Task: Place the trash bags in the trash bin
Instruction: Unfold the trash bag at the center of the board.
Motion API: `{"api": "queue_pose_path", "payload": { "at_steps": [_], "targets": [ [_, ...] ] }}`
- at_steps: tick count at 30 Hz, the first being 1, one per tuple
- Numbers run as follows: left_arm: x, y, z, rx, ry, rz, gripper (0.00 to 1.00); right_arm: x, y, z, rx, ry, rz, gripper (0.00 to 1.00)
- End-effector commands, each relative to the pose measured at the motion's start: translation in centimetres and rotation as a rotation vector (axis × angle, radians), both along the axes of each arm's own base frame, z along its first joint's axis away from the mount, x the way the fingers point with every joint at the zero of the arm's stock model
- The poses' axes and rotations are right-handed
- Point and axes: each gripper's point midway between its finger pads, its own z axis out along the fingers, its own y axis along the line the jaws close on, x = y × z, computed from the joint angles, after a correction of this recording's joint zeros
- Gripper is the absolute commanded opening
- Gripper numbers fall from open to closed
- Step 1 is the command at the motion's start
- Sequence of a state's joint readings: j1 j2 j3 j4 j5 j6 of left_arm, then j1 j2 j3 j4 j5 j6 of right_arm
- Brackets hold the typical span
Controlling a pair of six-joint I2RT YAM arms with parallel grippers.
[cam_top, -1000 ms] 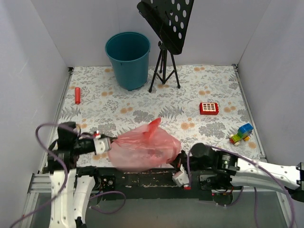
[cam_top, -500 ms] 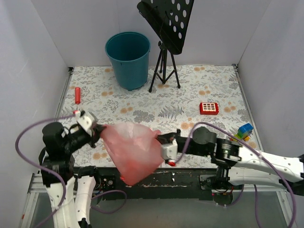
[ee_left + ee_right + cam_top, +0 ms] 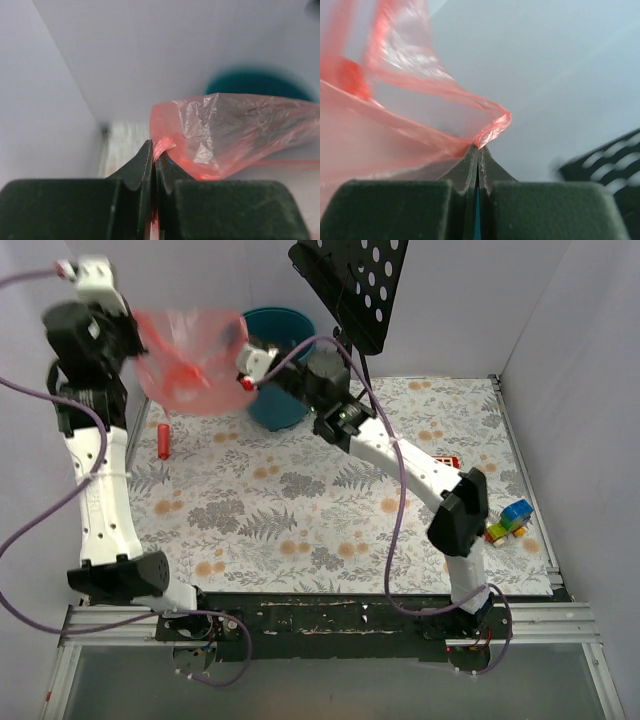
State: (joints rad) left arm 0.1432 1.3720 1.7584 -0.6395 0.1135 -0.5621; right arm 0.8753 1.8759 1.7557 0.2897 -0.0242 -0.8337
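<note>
The red translucent trash bag (image 3: 190,358) hangs stretched in the air between both grippers, high up at the back left. My left gripper (image 3: 135,332) is shut on its left edge; the pinched film (image 3: 162,147) shows bunched at the fingertips. My right gripper (image 3: 240,360) is shut on the bag's right edge, with a fold of film (image 3: 492,127) sticking out of the tips. The teal trash bin (image 3: 285,405) stands at the back behind the right arm, partly hidden by the bag and the arm; it shows blurred behind the bag (image 3: 260,82) in the left wrist view.
A black music stand (image 3: 350,290) on a tripod stands just right of the bin. A small red cylinder (image 3: 163,440) lies at the left edge. A red square toy (image 3: 445,458) is mostly hidden by the right arm, and a toy car (image 3: 508,520) sits at the right.
Both arms have lifted the bag from the near edge of the table up and back to the far left, beside the bin. Both grippers have stayed shut on it.
</note>
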Motion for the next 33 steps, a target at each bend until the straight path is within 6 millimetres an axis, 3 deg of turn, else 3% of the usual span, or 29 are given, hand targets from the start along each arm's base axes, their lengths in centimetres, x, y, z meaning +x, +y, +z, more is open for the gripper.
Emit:
{"api": "queue_pose_path", "payload": {
  "at_steps": [1, 3, 4, 5, 6, 7, 8, 9, 10, 11, 12, 13, 14, 15, 16, 17, 18, 20, 23, 26, 29, 33],
  "targets": [
    [-9.1, -2.0, 30.9, 0.054, -0.876, -0.042, 0.0, -9.2, -6.0, 31.7, 0.59, -0.727, 0.102, 0.01],
    [-15.9, -4.6, 37.4, 0.128, -1.18, -0.147, 0.0, -15.0, -6.0, 33.3, 0.595, -1.079, 0.134, 0.01],
    [-19.2, -6.2, 38.7, 0.201, -1.299, -0.21, 0.0, -18.4, -8.0, 34.6, 0.603, -1.228, 0.109, 0.01],
    [-19.9, -7.9, 37.6, 0.273, -1.318, -0.299, 0.0, -19.8, -8.0, 33.1, 0.563, -1.321, 0.113, 0.01],
    [-19.7, -9.7, 35.6, 0.359, -1.301, -0.402, 0.0, -20.7, -7.9, 30.9, 0.491, -1.369, 0.134, 0.01],
    [-19.0, -11.9, 31.9, 0.423, -1.225, -0.547, 0.0, -20.9, -7.5, 28.4, 0.42, -1.387, 0.149, 0.01],
    [-18.2, -14.1, 26.7, 0.503, -1.117, -0.722, 0.0, -20.2, -6.9, 24.5, 0.336, -1.345, 0.151, 0.01],
    [-17.1, -15.6, 19.0, 0.545, -0.952, -0.895, 0.0, -18.7, -6.4, 19.9, 0.24, -1.234, 0.161, 0.01],
    [-18.1, -17.2, 10.8, 0.627, -0.822, -1.106, 0.0, -15.0, -3.9, 8.9, -0.048, -1.006, 0.213, 0.01],
    [-18.3, -17.4, 0.9, 0.677, -0.664, -1.235, 0.0, -13.7, -4.4, -6.8, -0.503, -0.723, 0.381, 0.01],
    [-21.0, -17.3, -7.9, 0.84, -0.543, -1.349, 0.0, -17.1, -9.5, -18.0, -0.838, -0.562, 0.642, 0.01],
    [-25.1, -18.2, -12.7, 0.768, -0.395, -1.455, 0.0, -23.2, -15.7, -25.4, -0.954, -0.33, 0.916, 0.01],
    [-29.8, -19.9, -13.3, 0.791, -0.529, -1.567, 0.0, -28.0, -18.1, -26.2, -0.928, -0.123, 0.96, 0.01],
    [-32.7, -20.4, -12.5, 0.784, -0.62, -1.577, 0.0, -32.2, -19.9, -25.8, -0.884, 0.036, 1.002, 0.01],
    [-34.9, -20.8, -11.6, 0.726, -0.691, -1.583, 0.0, -35.7, -21.5, -24.7, -0.836, 0.071, 1.06, 0.01],
    [-36.8, -20.9, -10.2, 0.697, -0.748, -1.561, 0.0, -37.5, -22.2, -23.0, -0.768, 0.08, 1.054, 0.01],
    [-37.9, -20.9, -9.5, 0.643, -0.744, -1.558, 0.0, -37.9, -22.3, -22.0, -0.72, 0.06, 1.007, 0.01],
    [-39.2, -20.9, -9.3, 0.592, -0.731, -1.549, 0.0, -37.5, -22.7, -19.9, -0.655, -0.076, 0.931, 0.01],
    [-39.0, -20.7, -10.1, 0.559, -0.66, -1.501, 0.0, -35.8, -21.4, -17.2, -0.557, -0.073, 0.815, 0.01],
    [-37.3, -20.4, -10.1, 0.495, -0.545, -1.407, 0.0, -33.3, -19.8, -15.0, -0.454, 0.062, 0.665, 0.01],
    [-34.8, -19.5, -10.5, 0.413, -0.386, -1.268, 0.0, -31.3, -19.0, -14.6, -0.427, 0.138, 0.553, 0.01],
    [-31.6, -17.8, -9.3, 0.344, -0.291, -1.076, 0.0, -30.5, -18.5, -14.1, -0.385, 0.138, 0.513, 0.01]
  ]
}}
